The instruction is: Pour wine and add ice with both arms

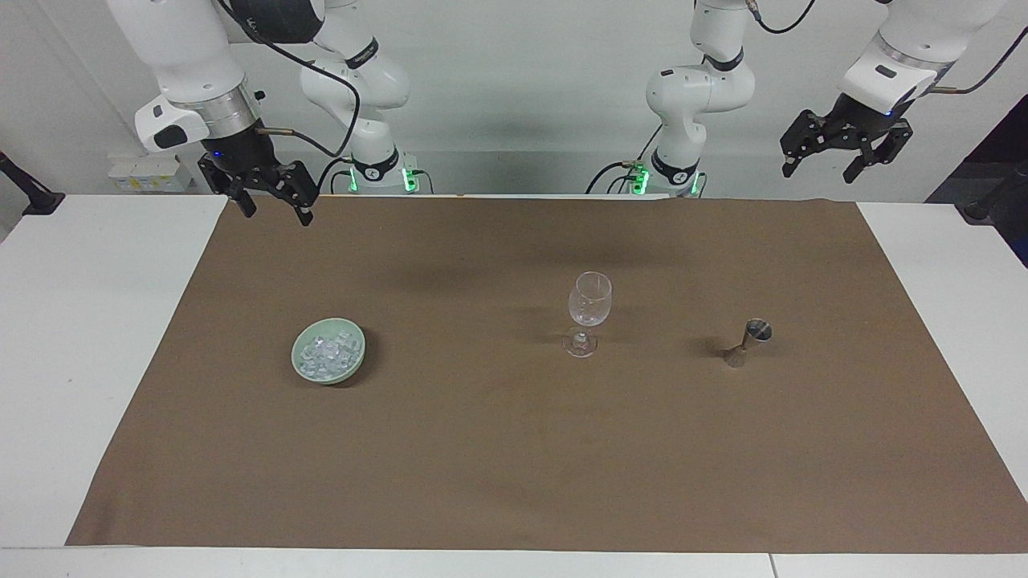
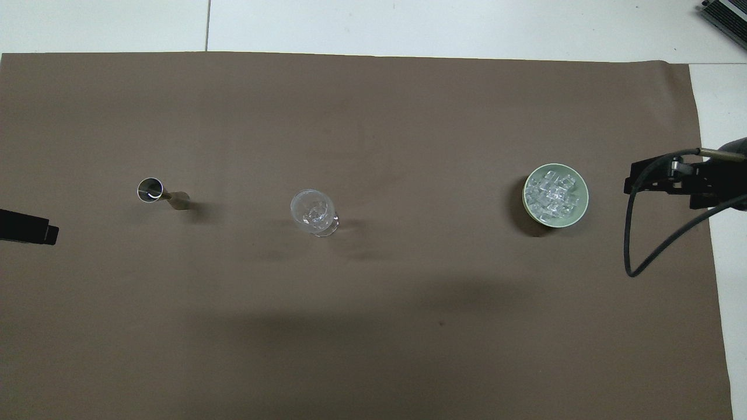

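The ice (image 1: 325,350) is a heap of small clear cubes in a pale green bowl (image 1: 329,379) on the brown mat, toward the right arm's end. A clear stemmed wine glass (image 1: 589,305) stands upright near the mat's middle. A small metal jigger (image 1: 747,341) stands toward the left arm's end. My right gripper (image 1: 275,210) is open and empty, raised over the mat's edge at the right arm's end. My left gripper (image 1: 821,170) is open and empty, raised high by the left arm's end. The overhead view shows the ice (image 2: 554,195), bowl (image 2: 577,174), glass (image 2: 314,211) and jigger (image 2: 160,193).
The brown mat (image 1: 514,449) covers most of the white table (image 1: 80,337). In the overhead view my right gripper (image 2: 642,178) sits beside the bowl at the mat's edge with a black cable (image 2: 633,256) looping below it. Only a tip of my left gripper (image 2: 35,228) shows.
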`<state>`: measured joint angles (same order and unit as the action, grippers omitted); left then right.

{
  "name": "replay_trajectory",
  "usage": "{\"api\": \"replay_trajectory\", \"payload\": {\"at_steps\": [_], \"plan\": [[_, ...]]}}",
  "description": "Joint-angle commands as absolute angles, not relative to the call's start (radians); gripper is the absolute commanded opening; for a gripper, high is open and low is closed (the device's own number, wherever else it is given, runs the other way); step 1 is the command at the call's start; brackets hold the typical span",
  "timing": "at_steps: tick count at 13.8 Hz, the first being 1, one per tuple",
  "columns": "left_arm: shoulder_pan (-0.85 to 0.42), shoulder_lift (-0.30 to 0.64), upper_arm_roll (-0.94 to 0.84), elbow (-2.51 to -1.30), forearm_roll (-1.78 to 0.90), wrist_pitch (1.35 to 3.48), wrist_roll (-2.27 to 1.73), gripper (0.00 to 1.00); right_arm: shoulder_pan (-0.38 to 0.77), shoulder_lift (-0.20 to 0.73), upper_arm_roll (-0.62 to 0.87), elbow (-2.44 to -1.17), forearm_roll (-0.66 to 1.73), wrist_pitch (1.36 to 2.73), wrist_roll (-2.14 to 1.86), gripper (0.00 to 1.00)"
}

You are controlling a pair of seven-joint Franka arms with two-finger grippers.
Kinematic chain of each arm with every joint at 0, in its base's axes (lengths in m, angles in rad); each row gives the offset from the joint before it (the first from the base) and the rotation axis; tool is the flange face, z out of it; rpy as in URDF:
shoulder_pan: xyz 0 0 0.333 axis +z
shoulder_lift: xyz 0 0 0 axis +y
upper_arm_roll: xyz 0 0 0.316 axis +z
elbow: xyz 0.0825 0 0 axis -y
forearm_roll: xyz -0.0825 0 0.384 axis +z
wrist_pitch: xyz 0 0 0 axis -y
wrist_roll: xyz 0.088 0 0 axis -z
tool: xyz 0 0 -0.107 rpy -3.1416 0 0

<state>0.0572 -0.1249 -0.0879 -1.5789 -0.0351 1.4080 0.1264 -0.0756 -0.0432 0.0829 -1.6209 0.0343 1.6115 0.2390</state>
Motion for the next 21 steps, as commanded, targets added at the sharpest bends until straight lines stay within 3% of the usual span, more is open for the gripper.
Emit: {"api": "replay_trajectory", "payload": {"at_steps": [1, 10, 16, 18, 21], "plan": [[0.051, -0.138, -0.08, -1.598, -0.046, 1.417, 0.141, 1.0, -0.087, -0.038, 0.087, -1.614, 0.057, 1.62, 0.218, 1.0], [0.052, -0.14, -0.08, -1.6, -0.048, 1.388, 0.095, 1.0, -0.087, -0.038, 0.087, -1.614, 0.057, 1.62, 0.218, 1.0], [0.072, -0.1, -0.075, -1.6, -0.155, 1.422, -0.412, 1.0, -0.087, -0.038, 0.087, -1.614, 0.057, 1.62, 0.218, 1.0], [0.106, -0.075, -0.072, -1.608, -0.191, 1.437, -0.608, 1.0, -0.087, -0.038, 0.087, -1.614, 0.057, 1.62, 0.218, 1.0], [0.272, -0.016, -0.071, -1.618, -0.389, 1.459, -0.819, 1.0, -0.087, -0.038, 0.087, -1.614, 0.057, 1.62, 0.218, 1.0]]}}
